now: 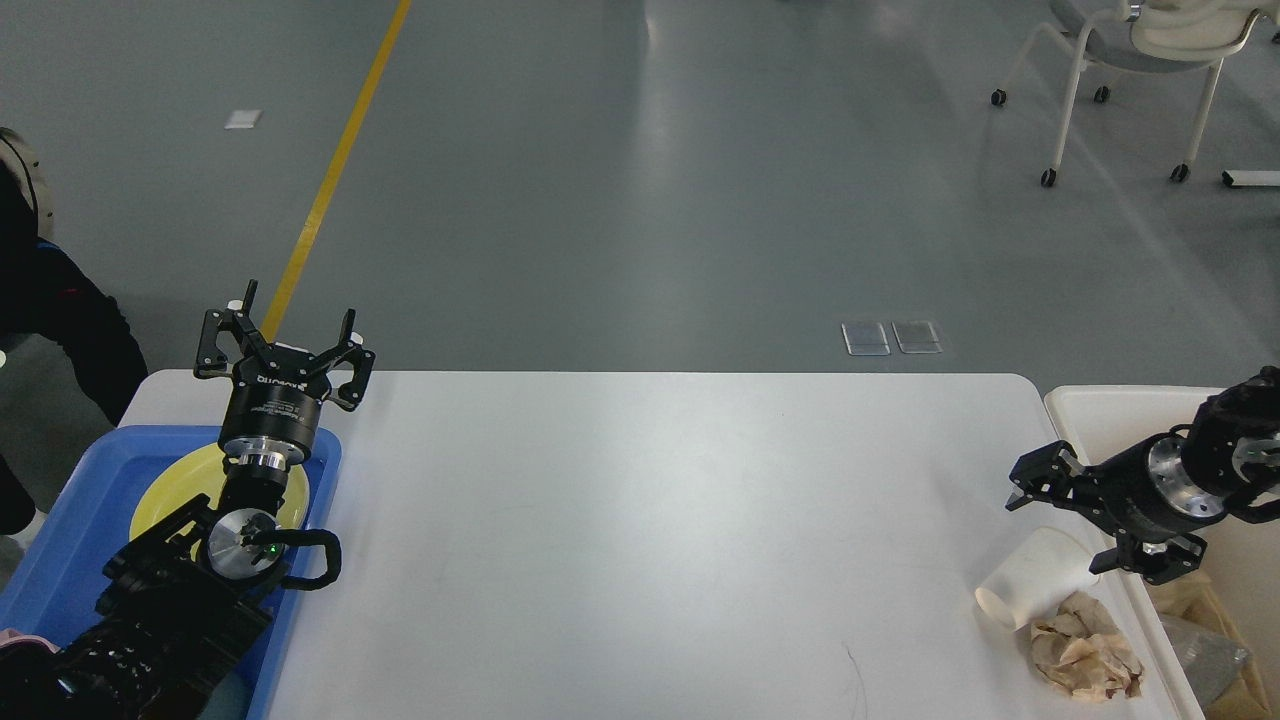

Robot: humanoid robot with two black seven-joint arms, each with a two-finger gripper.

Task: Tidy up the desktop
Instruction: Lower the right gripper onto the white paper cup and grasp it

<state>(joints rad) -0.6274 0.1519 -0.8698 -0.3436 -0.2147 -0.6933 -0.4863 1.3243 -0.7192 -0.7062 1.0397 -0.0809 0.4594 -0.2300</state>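
The white desktop (650, 520) fills the lower half of the head view. A white paper cup (1035, 582) lies on its side near the right edge, with a crumpled brown paper wad (1085, 652) just in front of it. My right gripper (1060, 530) is open and empty, hovering just above and behind the cup. My left gripper (292, 322) is open and empty, raised above the far end of a blue tray (60, 545). The tray holds a yellow plate (170, 482), partly hidden by my left arm.
A cream-white bin (1110, 412) stands against the table's right edge, with brown and grey waste (1200, 640) inside. A person in dark clothes (60, 320) stands at the left. A white wheeled chair (1130, 60) is far back right.
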